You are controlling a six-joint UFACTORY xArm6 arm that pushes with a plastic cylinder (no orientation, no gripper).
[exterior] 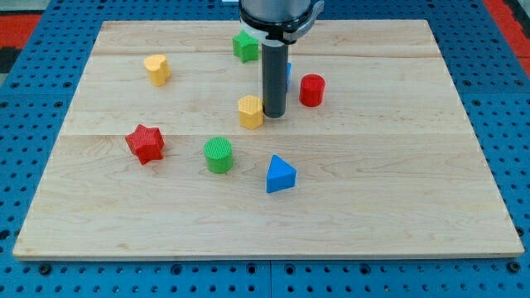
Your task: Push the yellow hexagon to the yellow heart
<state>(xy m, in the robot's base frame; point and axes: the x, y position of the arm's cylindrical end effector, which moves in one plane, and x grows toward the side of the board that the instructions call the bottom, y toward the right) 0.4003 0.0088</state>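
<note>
The yellow hexagon [250, 112] lies near the middle of the wooden board. The yellow heart [156, 69] lies toward the view's upper left, well apart from the hexagon. My tip [274, 114] stands right beside the hexagon, at its right side, touching or nearly touching it.
A green star-like block [245, 46] lies at the top, behind the rod. A red cylinder [312, 89] is right of the rod, with a blue block [288, 73] partly hidden behind the rod. A red star [146, 143], green cylinder [219, 155] and blue triangle [280, 175] lie below.
</note>
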